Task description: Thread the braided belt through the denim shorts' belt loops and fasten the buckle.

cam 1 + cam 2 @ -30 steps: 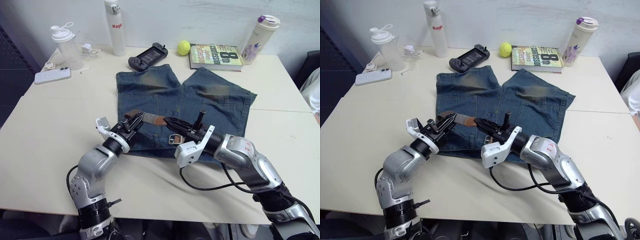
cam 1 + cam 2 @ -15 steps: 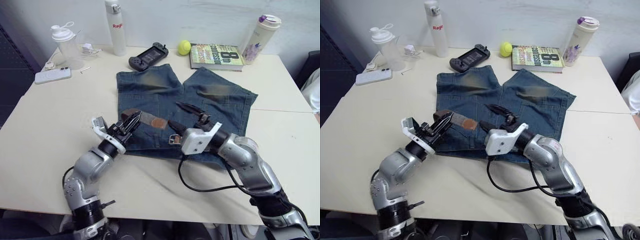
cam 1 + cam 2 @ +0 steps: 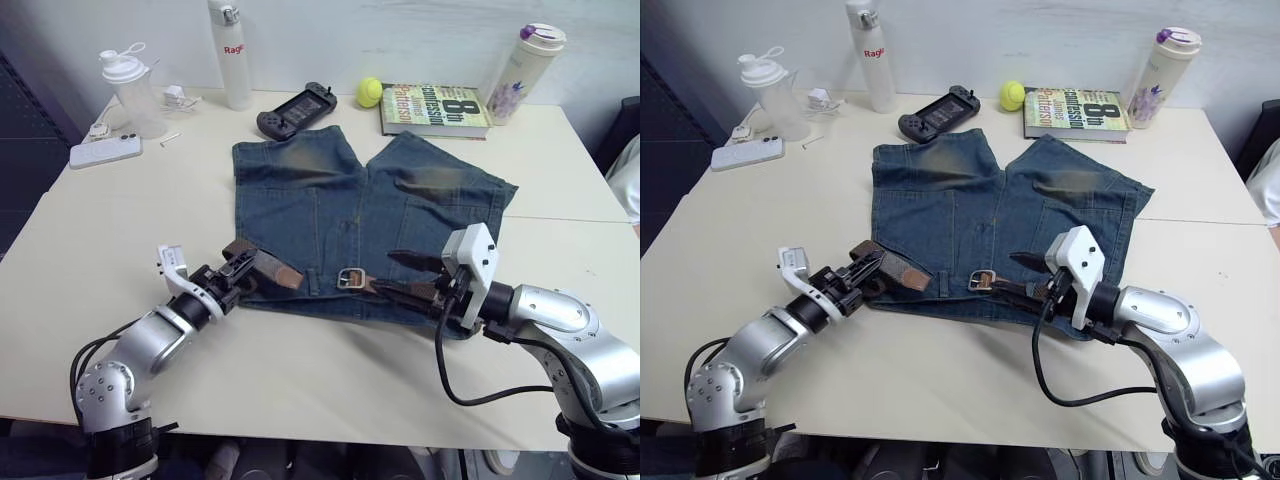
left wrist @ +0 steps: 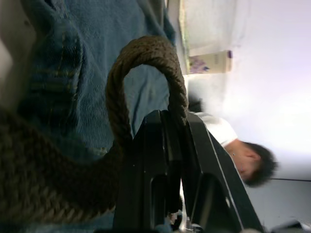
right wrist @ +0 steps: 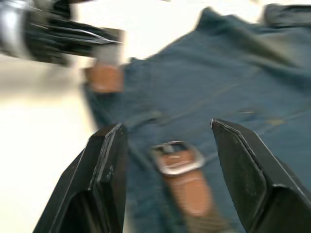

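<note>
The denim shorts (image 3: 360,215) lie flat mid-table, with the waistband toward me. The braided belt (image 3: 268,270) runs along that waistband, and its silver buckle (image 3: 350,278) rests near the fly. My left gripper (image 3: 232,272) is at the shorts' near left corner. It is shut on the belt's brown end, which arches over the fingers (image 4: 155,160) as a braided loop (image 4: 146,48). My right gripper (image 3: 386,270) hovers open just right of the buckle (image 5: 176,156), with nothing between its fingers (image 5: 104,184). I can make out a belt loop just left of the buckle.
Along the table's far side stand a shaker cup (image 3: 130,95), a phone (image 3: 105,152), a white bottle (image 3: 230,55), a game controller (image 3: 295,108), a tennis ball (image 3: 370,92), a book (image 3: 435,108) and a tumbler (image 3: 525,70). A person's sleeve (image 3: 625,180) shows at the right edge.
My right gripper has opened and drawn back to the right, off the belt. The left arm has pulled the belt end leftward and nearer. The buckle now lies on the waistband.
</note>
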Controlling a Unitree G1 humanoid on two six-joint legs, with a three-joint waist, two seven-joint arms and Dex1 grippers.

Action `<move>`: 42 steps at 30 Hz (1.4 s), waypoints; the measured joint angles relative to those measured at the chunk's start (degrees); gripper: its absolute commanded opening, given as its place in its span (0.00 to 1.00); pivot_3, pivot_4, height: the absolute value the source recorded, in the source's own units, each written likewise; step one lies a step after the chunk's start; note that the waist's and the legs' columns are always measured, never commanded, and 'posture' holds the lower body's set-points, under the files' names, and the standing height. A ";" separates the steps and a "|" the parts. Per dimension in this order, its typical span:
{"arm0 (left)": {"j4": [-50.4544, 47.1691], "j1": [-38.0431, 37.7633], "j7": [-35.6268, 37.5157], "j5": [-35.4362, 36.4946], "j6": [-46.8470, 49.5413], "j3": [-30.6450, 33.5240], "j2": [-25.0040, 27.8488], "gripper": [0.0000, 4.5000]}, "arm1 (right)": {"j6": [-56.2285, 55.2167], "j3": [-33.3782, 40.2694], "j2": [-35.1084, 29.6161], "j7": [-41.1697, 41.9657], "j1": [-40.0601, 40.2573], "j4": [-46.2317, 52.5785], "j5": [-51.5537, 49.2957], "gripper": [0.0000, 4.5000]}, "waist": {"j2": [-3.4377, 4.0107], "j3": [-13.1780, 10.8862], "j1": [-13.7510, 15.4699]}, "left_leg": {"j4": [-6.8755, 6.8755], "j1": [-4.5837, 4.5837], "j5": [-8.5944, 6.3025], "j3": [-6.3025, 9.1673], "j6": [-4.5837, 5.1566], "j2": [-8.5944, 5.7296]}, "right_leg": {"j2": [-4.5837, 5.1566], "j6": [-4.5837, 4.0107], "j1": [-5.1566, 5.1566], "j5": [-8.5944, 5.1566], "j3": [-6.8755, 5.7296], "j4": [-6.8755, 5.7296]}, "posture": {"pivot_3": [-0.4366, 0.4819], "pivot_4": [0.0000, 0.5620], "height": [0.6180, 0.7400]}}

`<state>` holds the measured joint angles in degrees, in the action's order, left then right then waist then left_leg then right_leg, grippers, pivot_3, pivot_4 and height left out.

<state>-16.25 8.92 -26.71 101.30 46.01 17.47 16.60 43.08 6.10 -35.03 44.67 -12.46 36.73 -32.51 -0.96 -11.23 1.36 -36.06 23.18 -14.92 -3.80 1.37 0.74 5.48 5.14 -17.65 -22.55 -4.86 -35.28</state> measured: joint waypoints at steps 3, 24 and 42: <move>-2.60 -0.05 0.73 -6.72 -1.43 -3.44 -0.25 0.00 | 0.95 0.41 -0.30 -1.23 0.38 1.00 -1.08 0.65 | 0.02 -0.01 -0.05 | 0.05 0.01 0.01 -0.04 -0.02 0.00 | -0.02 0.01 0.00 0.00 -0.01 0.09 | 0.48 0.27 1.00; -12.36 -7.41 -0.37 -31.82 -14.05 -9.86 -13.31 0.00 | 7.37 0.95 -3.19 -6.69 -5.78 2.81 -13.22 0.65 | 0.06 -0.04 0.12 | 0.07 0.05 0.00 -0.04 -0.05 0.00 | -0.05 0.09 -0.01 0.05 -0.06 0.20 | 0.48 0.27 1.00; -12.03 -9.80 1.21 -41.14 -15.80 -12.40 -19.68 0.00 | 8.77 0.05 -3.33 -8.65 -9.69 2.12 -16.61 0.65 | 0.06 -0.05 0.16 | 0.06 0.09 -0.04 -0.04 -0.01 0.00 | -0.03 0.10 -0.01 0.05 -0.11 0.25 | 0.48 0.27 1.00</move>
<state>-28.27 -0.88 -25.50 60.16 30.21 5.07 -3.07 51.84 6.15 -38.35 36.02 -22.16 38.86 -49.11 -0.90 -11.28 1.52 -36.00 23.27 -14.96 -3.84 1.36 0.74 5.46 5.24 -17.66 -22.50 -4.97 -35.03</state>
